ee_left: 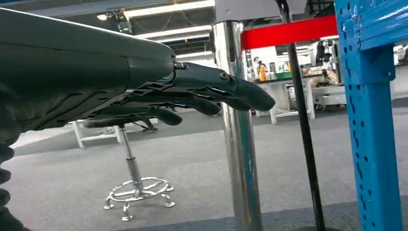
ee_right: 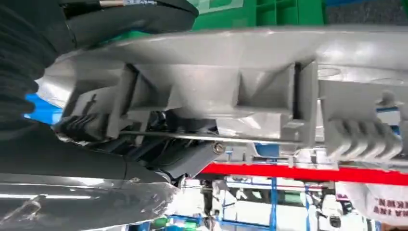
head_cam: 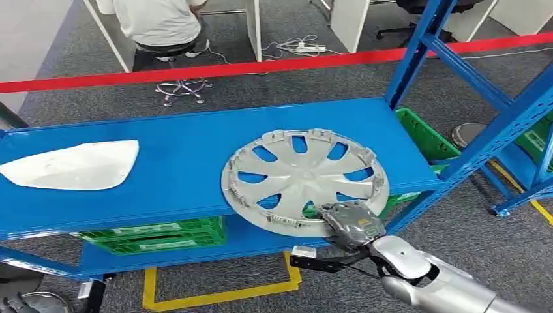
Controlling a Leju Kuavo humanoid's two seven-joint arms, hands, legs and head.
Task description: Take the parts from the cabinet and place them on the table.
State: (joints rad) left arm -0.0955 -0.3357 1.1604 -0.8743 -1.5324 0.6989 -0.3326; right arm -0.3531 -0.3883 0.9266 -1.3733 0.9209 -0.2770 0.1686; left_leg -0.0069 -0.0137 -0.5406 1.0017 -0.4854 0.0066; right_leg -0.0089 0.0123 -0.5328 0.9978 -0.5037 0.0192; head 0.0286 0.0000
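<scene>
- Hubcap lay flat on the blue shelf of the rack, inner side up, ribs and clips visible around the rim; its near edge overhung the shelf's front edge.
- Right hand gripped the hubcap's near rim at the overhang: fingers on top of the rim, thumb underneath.
- Right wrist view confirmed the grip: rim of the hubcap sat clamped between the thumb on one side and the fingers on the other.
- White panel part lay flat on the same shelf, well apart from the hubcap, toward the left end.
- Left hand was in its wrist view, fingers stretched out straight and close together, holding nothing, hanging in free air near a chrome post and a blue rack upright.
- Containers: green crate sat on the lower shelf under the panel part's side; contents couldn't be told from this angle.
- Second green crate sat on the lower level behind the shelf's right end; visible part of its inside looked bare, the rest was hidden by the shelf.
- Red barrier strip ran across behind the rack; a person sat on a stool beyond it.
- Yellow floor marking below the rack front.
</scene>
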